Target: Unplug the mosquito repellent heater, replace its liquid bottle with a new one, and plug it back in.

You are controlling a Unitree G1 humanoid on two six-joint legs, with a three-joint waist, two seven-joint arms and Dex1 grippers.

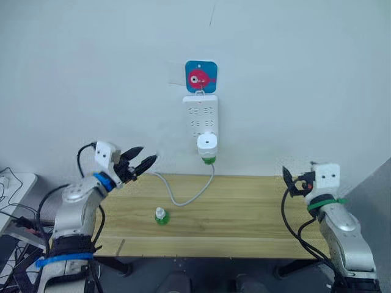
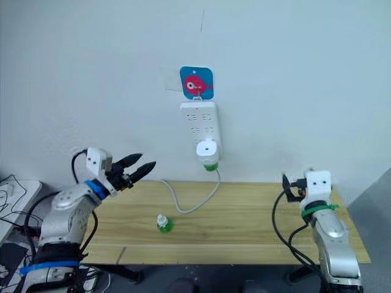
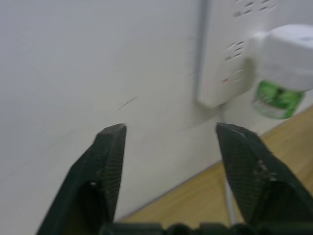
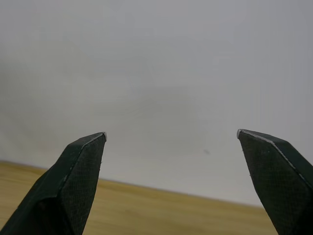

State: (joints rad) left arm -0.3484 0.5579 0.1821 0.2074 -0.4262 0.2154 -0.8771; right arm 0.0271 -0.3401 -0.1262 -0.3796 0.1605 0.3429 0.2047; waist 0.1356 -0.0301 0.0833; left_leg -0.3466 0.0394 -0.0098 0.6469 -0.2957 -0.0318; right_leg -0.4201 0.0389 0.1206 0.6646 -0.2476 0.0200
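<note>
The white mosquito repellent heater sits plugged into the bottom of a white power strip hung on the wall, with a green liquid bottle screwed in under it. A second small green bottle with a white cap stands upright on the wooden table, left of centre. My left gripper is open and empty, raised over the table's back left corner and pointing toward the heater. Over the table's right end, my right gripper is open and empty, facing the bare wall.
The strip's grey cable loops down onto the table behind the standing bottle. A blue square hook with a pink fish holds the strip. Cables and a white box lie off the table's left side.
</note>
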